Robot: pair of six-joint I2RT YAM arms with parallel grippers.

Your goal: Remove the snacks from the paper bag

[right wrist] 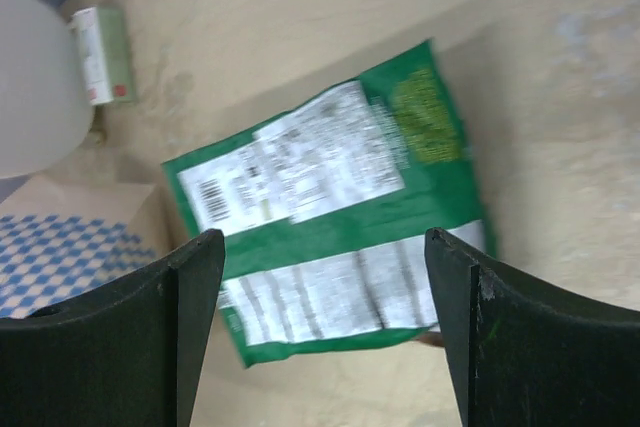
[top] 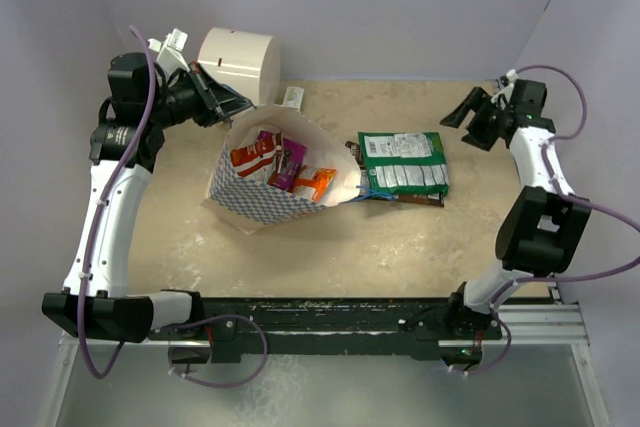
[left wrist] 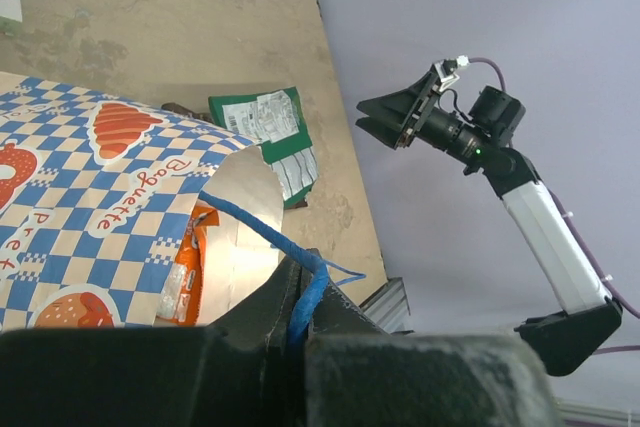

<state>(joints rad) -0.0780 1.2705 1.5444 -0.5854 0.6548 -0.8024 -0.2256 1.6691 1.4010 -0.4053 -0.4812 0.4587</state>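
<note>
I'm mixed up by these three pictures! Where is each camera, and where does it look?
Top camera: above and behind, looking down at the paper bag; both arms show.
Left wrist: over its shut fingers holding the blue cord, toward the right arm.
Right wrist: down between its open fingers.
All three share the green packet.

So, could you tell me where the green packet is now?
In the top view the green packet lies flat right of centre, beside the mouth of the paper bag.

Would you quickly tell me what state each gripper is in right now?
Left gripper: closed on the blue cord handle of the paper bag.
Right gripper: open, holding nothing.
</note>
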